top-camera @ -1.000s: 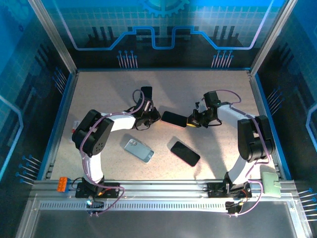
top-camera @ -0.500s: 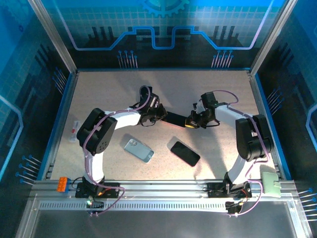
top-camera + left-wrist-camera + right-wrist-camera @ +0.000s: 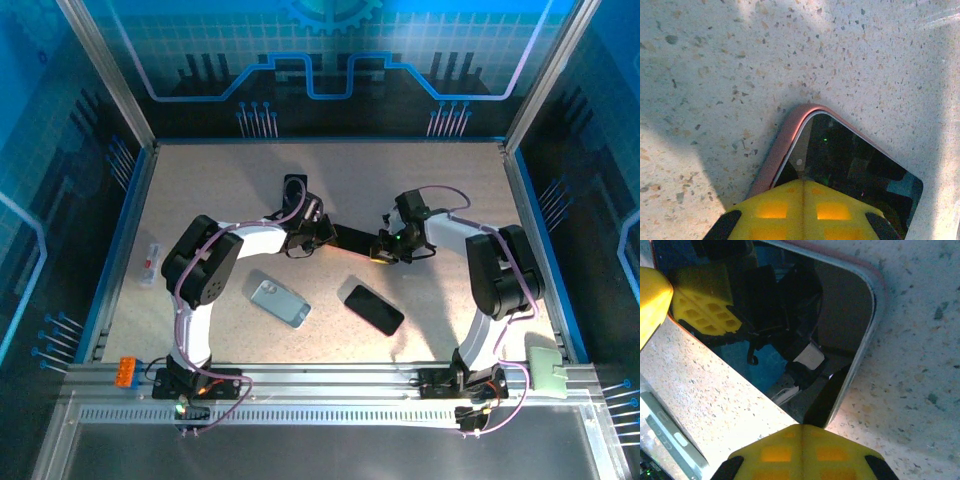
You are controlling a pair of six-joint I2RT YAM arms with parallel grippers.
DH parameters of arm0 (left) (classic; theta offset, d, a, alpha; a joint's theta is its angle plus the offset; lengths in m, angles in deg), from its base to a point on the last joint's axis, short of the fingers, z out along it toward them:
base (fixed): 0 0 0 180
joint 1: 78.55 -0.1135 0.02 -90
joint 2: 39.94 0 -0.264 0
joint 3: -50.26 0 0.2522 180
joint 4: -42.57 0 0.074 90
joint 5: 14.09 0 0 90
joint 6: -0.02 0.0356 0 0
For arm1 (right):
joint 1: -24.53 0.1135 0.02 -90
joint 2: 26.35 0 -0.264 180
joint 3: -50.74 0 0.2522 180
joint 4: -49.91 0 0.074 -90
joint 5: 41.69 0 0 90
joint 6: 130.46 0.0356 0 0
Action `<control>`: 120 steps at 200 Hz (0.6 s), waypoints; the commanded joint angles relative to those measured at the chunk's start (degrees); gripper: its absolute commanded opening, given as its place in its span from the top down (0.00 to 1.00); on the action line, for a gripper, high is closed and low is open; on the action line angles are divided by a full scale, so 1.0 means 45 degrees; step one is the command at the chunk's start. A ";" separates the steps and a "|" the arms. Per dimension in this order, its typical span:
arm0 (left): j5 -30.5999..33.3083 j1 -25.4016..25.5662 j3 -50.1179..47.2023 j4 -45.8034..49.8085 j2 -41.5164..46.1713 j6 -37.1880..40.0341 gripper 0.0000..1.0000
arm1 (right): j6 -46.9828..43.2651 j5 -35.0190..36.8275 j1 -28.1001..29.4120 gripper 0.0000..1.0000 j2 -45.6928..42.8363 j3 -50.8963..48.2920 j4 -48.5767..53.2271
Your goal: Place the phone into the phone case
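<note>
The phone (image 3: 352, 238), a dark slab, lies mid-table between my two grippers. Its glossy black screen (image 3: 855, 160) sits inside the pink phone case, whose rim (image 3: 785, 145) curves round the corner. My left gripper (image 3: 322, 232) is shut, its joined yellow tips (image 3: 802, 182) resting on the screen at the phone's left end. My right gripper (image 3: 384, 250) is shut too, its tips (image 3: 801, 427) pressing at the screen's edge (image 3: 765, 315) on the right end. The case rim (image 3: 875, 280) shows there as well.
A second dark phone (image 3: 373, 309) and a pale grey-blue case (image 3: 280, 302) lie nearer the arm bases. A small dark object (image 3: 294, 184) sits behind the left gripper. A small item (image 3: 150, 262) lies at the left wall.
My left gripper has swung right onto the phone's left end and finished closing. The right gripper has crept slightly left and to the front, staying shut on the right end.
</note>
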 commanded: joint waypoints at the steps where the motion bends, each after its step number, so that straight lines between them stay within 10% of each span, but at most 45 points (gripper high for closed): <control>1: -0.0021 -0.0173 -0.0425 0.0431 -0.0343 0.0317 0.94 | -0.0395 0.0919 0.0387 1.00 0.0544 0.0341 0.0468; 120: -0.0070 -0.0473 -0.0477 0.0626 -0.0470 0.0409 0.94 | -0.0914 0.2991 0.1873 1.00 0.2968 0.0850 0.2165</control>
